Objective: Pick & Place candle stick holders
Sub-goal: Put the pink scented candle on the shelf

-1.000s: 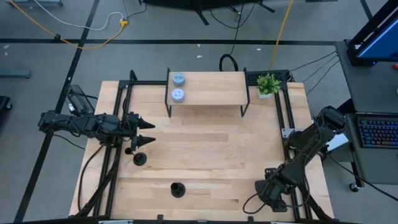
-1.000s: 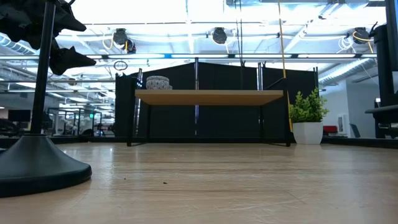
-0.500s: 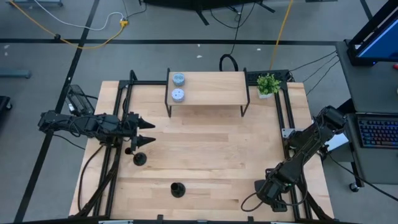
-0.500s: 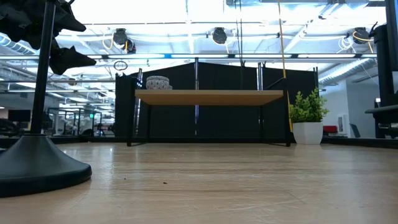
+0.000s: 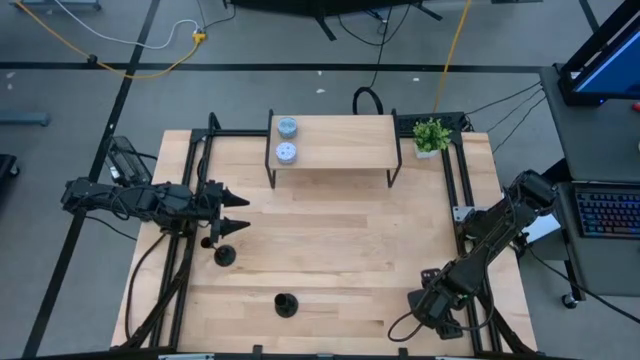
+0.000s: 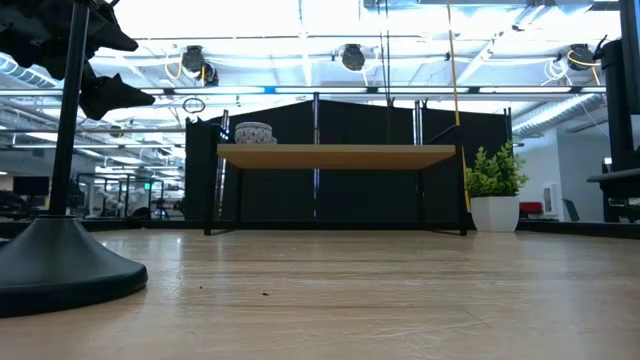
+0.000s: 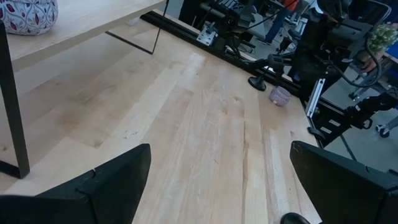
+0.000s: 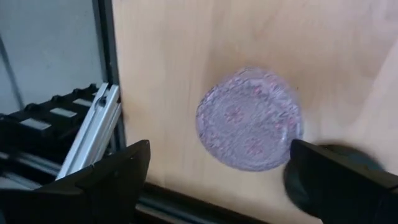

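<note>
Left tool: your left tool (image 5: 232,211) hangs above the table's (image 5: 340,240) left side, its two fingers spread wide with nothing between them.
Right tool: your right tool (image 5: 422,305) sits low at the table's near right corner. In its own wrist view the fingers (image 8: 118,177) stand wide apart, straddling a lilac round tin (image 8: 250,118) without touching it.
Holder by the left tool: one black candle stick holder (image 5: 223,255) stands on the table just beside and below the left tool's fingertips, not held.
Holder in the middle: a second holder (image 5: 286,304) stands toward the near edge, well apart from both tools; the low view shows its base and stem close up (image 6: 62,262).
Holder by the right tool: in the left wrist view a third holder (image 7: 257,81) stands just beside the lilac tin, near the right arm.
Shelf: a small raised shelf (image 5: 335,145) at the far side, close to the left tool but well away from the right one, carries two round tins (image 5: 286,139).
Plant: a potted plant (image 5: 431,135) stands just beside the shelf.
</note>
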Controlling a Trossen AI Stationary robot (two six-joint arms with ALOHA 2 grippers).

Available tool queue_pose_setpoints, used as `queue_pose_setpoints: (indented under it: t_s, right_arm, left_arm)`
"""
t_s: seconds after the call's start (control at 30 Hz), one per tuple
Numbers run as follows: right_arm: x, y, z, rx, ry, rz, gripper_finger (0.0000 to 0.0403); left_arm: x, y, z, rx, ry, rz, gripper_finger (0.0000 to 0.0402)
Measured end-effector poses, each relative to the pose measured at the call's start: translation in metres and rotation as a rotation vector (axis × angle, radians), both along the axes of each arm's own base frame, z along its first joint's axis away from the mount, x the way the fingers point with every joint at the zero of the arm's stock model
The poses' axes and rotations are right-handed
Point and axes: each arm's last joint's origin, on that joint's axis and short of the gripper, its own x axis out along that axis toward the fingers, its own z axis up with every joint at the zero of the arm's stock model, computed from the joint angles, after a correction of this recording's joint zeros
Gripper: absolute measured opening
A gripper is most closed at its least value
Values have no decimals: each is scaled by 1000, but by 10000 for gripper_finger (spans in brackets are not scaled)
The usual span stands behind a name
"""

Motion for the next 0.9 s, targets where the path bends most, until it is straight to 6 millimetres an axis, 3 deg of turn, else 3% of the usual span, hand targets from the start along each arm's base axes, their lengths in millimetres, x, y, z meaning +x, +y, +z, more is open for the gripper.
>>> queue_pose_setpoints:
  t_s: [0.9]
  right_arm:
    - [1,3,-1,-107,-162,-55,380]
  left_arm:
    - [0,0,0,-5,0,1,392]
